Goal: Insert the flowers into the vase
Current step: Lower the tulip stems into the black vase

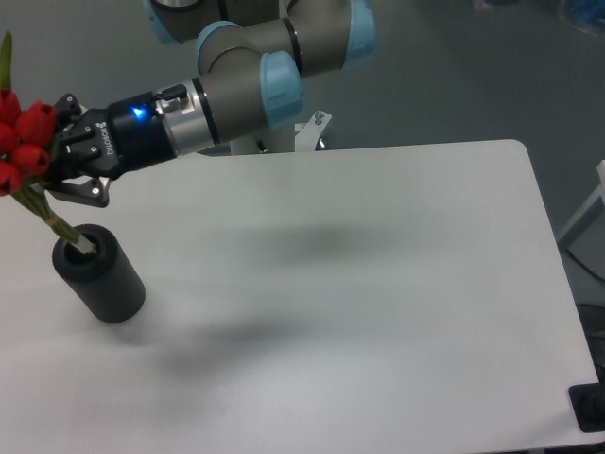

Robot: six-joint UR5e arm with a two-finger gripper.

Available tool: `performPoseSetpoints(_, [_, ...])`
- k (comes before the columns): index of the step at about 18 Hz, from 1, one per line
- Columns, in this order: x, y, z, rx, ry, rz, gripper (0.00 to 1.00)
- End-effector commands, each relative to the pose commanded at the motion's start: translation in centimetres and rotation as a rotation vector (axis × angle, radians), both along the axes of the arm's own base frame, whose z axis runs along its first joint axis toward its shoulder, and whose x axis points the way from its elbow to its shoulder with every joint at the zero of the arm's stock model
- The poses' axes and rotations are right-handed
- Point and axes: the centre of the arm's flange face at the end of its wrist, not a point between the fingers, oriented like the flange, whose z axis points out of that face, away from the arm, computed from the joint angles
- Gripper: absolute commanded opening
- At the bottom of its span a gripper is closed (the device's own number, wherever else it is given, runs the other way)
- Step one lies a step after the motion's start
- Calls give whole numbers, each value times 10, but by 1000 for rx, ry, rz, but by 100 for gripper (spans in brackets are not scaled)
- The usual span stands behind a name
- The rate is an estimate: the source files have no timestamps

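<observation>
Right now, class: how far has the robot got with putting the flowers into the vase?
Done: the claw has the flowers gripped and lifted over the vase. In hand: the stem ends sit at the vase's mouth, seemingly just inside, with the bunch tilted. Left: lower the stems fully, open the claw and pull away.

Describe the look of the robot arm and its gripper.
The arm has grey-silver cylindrical links with light blue caps at the joints. The black section beside the silver ring near the wrist carries a small glowing blue light. The gripper is black and angular, with white lettering on its body and two linked fingers.
</observation>
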Motion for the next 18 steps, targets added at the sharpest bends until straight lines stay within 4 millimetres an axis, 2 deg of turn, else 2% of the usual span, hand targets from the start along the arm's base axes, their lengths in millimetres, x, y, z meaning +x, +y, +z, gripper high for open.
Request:
performPoseSetpoints(3, [2,-1,-8,-5,-4,-2,17])
performPoseSetpoints(8, [6,-6,-42,-2,2,-5,17])
performPoseSetpoints(15, [0,0,-93,-43,-17,-5,19])
performPoseSetpoints(18, [1,-1,-107,-52,-18,-5,19])
